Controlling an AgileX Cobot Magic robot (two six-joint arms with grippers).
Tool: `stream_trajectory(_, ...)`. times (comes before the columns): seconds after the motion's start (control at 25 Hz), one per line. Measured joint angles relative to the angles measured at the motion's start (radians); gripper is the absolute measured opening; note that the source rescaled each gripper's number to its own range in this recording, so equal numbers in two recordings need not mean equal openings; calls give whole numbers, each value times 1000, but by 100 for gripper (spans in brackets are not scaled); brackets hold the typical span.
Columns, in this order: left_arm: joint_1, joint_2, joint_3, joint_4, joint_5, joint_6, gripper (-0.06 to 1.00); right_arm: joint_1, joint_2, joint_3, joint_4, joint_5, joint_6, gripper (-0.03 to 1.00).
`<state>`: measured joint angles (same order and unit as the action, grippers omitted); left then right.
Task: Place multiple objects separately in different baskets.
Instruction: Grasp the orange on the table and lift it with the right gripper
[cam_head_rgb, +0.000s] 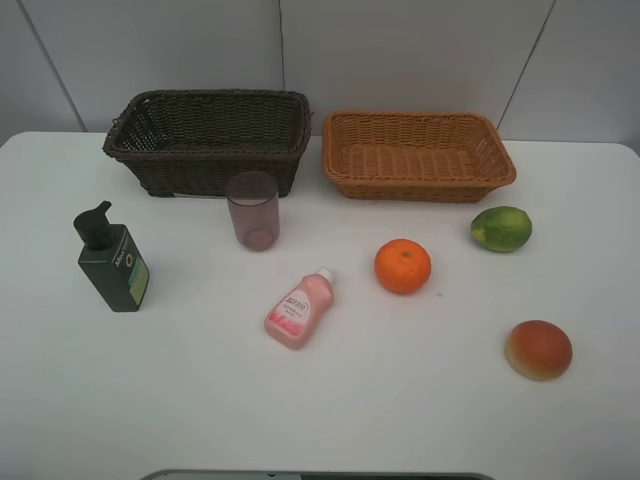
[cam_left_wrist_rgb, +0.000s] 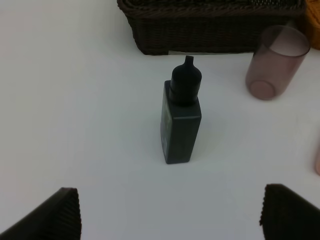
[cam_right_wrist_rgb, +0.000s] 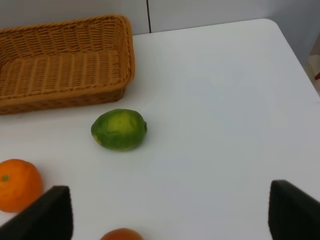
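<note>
white table (cam_head_rgb: 200, 400) under everything. along its far edge, side by side: deep dark brown wicker basket (cam_head_rgb: 205, 140) on the left, shallower orange-tan wicker basket (cam_head_rgb: 415, 155) on the right. upright at far left: dark green pump bottle (cam_head_rgb: 113, 262). upright just before the brown basket: translucent mauve cup (cam_head_rgb: 252, 210). lying mid-table: pink white-capped bottle (cam_head_rgb: 298, 310). near right: red-yellow round fruit (cam_head_rgb: 539, 349). centre-right: orange (cam_head_rgb: 403, 266). before the tan basket's right end: green citrus fruit (cam_head_rgb: 501, 228). left gripper (cam_left_wrist_rgb: 170, 215) spread wide, facing the pump bottle; right gripper (cam_right_wrist_rgb: 170, 215) spread wide near the citrus, both gripping nothing

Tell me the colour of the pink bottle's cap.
White; the cap on the pink bottle shows best in the exterior high view.
</note>
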<state>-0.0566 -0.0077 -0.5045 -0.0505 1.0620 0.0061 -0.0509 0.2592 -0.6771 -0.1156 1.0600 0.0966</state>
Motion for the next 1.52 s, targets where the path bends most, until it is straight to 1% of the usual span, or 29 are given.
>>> stream_trajectory(0.12,0,0,0,0,0,0,92,0,141,-98,0,-2,0,60)
stream_trajectory(0.24,0,0,0,0,0,0,92,0,276,-170,0,-27,0,60)
stream_trajectory(0.28,0,0,0,0,0,0,92,0,320,-183,0,-50,0,60)
stream_trajectory(0.44,0,0,0,0,0,0,92,1,481,-191,6,-197,0,60)
stream_trajectory(0.52,0,0,0,0,0,0,92,16,550,-191,31,-237,0,60)
stream_trajectory(0.6,0,0,0,0,0,0,92,66,610,-191,63,-243,0,60)
stream_trajectory(0.72,0,0,0,0,0,0,92,180,697,-191,87,-268,0,60)
stream_trajectory(0.84,0,0,0,0,0,0,92,275,795,-191,109,-300,0,60)
stream_trajectory(1.08,0,0,0,0,0,0,92,425,1013,-198,148,-343,4,60)
stream_trajectory(1.16,0,0,0,0,0,0,92,470,1079,-225,152,-348,32,60)
stream_trajectory(1.28,0,0,0,0,0,0,92,523,1185,-281,151,-349,130,60)
stream_trajectory(1.32,0,0,0,0,0,0,92,536,1215,-303,146,-342,159,63)
stream_trajectory(1.4,0,0,0,0,0,0,92,562,1289,-345,125,-316,223,75)
stream_trajectory(1.48,0,0,0,0,0,0,92,581,1355,-391,97,-273,263,89)
stream_trajectory(1.52,0,0,0,0,0,0,92,589,1388,-410,81,-253,274,93)
